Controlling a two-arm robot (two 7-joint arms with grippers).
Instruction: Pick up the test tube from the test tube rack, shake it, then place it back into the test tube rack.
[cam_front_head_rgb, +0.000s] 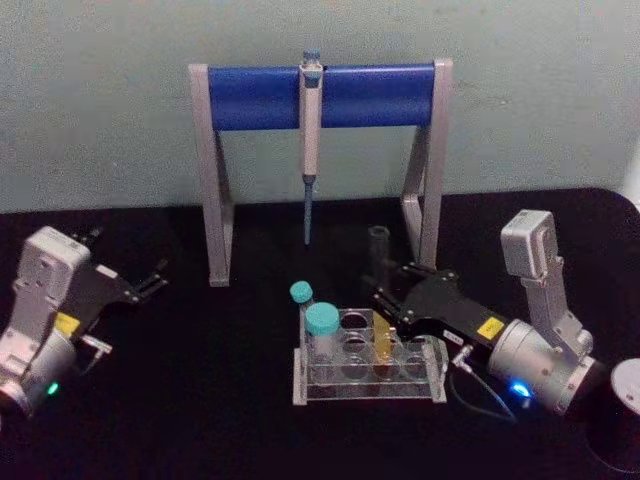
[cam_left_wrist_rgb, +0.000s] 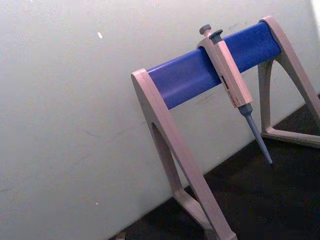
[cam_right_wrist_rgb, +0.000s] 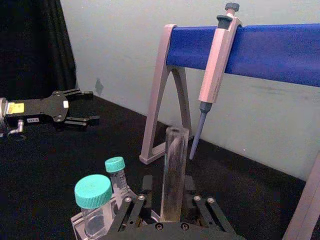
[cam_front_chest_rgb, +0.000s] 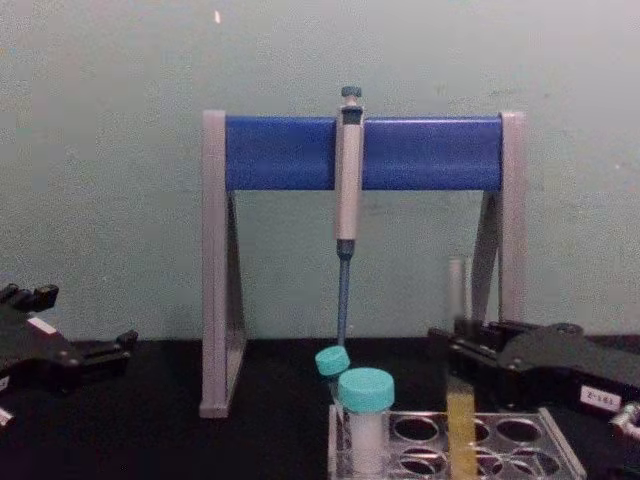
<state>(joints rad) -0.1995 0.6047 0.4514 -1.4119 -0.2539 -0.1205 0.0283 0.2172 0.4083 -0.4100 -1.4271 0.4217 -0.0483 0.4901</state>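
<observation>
Releasing test tube (cam_front_head_rgb: 381, 290) in test tube rack (cam_front_head_rgb: 368, 372)

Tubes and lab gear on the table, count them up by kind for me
Test tube with yellow liquid: 1
Teal-capped vials: 2
Test tube rack: 1
Pipette: 1
Stand with blue crossbar: 1
Total: 6

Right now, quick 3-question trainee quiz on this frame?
1. True or false: the right gripper is at the test tube, whose base is in the test tube rack.
2. What hangs on the stand's blue crossbar? A) pipette B) funnel C) brush
3. Fill in: the liquid in the test tube is ____.

Key: 1 true; 2 A, the pipette; 3 yellow. The left gripper sits apart at the table's left, open.
</observation>
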